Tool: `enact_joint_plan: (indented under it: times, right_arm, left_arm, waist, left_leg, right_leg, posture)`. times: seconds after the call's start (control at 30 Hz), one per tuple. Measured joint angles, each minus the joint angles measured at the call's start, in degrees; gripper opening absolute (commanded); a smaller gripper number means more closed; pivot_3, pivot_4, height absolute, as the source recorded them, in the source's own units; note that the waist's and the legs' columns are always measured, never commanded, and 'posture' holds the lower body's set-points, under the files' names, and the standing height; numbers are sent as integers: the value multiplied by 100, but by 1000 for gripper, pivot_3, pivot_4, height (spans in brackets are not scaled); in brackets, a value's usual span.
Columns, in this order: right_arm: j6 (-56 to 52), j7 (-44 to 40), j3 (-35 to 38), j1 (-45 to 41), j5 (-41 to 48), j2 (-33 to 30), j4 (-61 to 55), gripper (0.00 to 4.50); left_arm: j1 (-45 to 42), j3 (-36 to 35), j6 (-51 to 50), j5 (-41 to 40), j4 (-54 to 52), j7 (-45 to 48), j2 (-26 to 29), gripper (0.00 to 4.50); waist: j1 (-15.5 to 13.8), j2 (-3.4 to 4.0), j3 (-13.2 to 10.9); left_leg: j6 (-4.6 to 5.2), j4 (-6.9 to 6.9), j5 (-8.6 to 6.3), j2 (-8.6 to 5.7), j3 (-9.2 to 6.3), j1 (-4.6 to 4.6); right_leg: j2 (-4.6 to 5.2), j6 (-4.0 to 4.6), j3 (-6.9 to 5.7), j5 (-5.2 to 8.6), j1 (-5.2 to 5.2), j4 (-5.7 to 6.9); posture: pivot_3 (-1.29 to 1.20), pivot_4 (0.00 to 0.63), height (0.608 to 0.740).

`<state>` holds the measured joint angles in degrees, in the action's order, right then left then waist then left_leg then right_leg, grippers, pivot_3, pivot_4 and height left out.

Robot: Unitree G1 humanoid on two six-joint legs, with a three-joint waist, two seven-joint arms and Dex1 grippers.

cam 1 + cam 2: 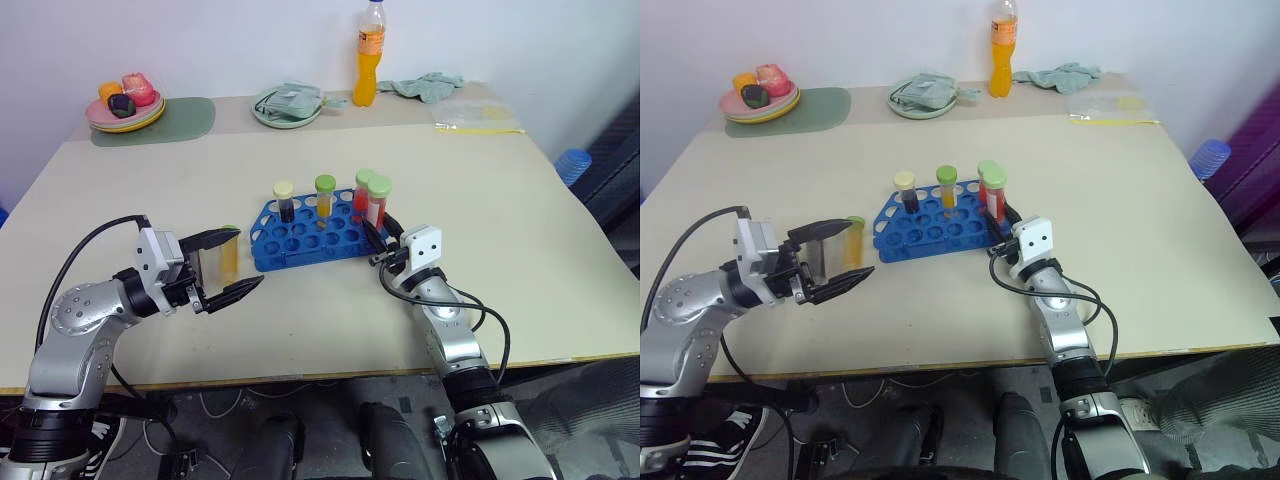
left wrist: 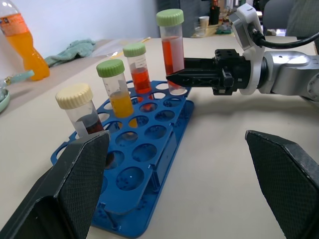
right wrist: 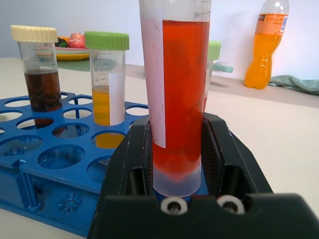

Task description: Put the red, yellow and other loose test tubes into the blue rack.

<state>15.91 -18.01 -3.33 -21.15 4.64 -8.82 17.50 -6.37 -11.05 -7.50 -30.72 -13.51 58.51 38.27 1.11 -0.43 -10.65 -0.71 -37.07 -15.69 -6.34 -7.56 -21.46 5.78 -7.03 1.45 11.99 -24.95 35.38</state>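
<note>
- Left eye view: the blue rack (image 1: 318, 232) is taken as the landmark. At its right end a red test tube (image 1: 378, 203) is grasped by the right gripper (image 1: 378, 243); it is held upright above the rack's near right corner. A second red tube, a yellow-orange tube (image 1: 325, 197) and a dark brown tube (image 1: 284, 201) are already seated in the back row of the rack. If the held tube is released before its tip is guided into a hole, it may fall over and knock the red twin behind it.
- Right eye view: to the left of the rack one more yellow tube (image 1: 853, 243) is seen lying on the table, between the spread fingers of the left gripper (image 1: 832, 256); it is not gripped yet. It could roll away if one finger reaches it before the other.
- Left wrist view: the left fingers (image 2: 70, 184) are released, wide apart, with the rack between them. The rack is light and could be pushed if this arm advances.
- Right wrist view: the right fingers (image 3: 133, 164) are clenched low on the red tube. With so low a grip the tube may tilt and catch on the rim of a hole.
</note>
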Motion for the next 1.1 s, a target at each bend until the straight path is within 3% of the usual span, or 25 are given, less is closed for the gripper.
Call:
enact_joint_plan:
  times: [0.63,0.87,0.9,1.1]
  right_arm:
    - [40,-46,-10,29,-97,64,30,838]
    - [-116,-317,45,-35,76,63,200,4203]
    - [-128,-330,49,-35,77,55,199,4403]
    - [-218,-476,103,-8,131,-131,63,4403]
  left_arm:
    - [-11,0,-99,-1,-17,-30,0,4500]
    - [-9,0,-100,2,-73,-83,3,4500]
    - [-2,0,-99,2,-73,-89,3,4500]
    - [67,-11,-98,-4,-83,-126,-1,4500]
  waist:
    - [3,0,0]
    - [3,2,-1]
    - [1,2,-1]
    - [-5,2,-1]
  left_leg:
    - [2,0,-1,6,1,1]
    - [3,1,-3,14,2,1]
    - [3,1,-3,14,2,1]
    - [8,1,-6,14,2,1]
  right_leg:
    - [-7,4,0,-3,1,-1]
    - [-13,10,1,-6,-1,-2]
    - [-13,10,1,-6,-1,-2]
    - [-13,10,1,-6,0,-3]
  posture:
    - [0,150,740]
    - [0,150,740]
    - [0,150,740]
    - [0,150,740]
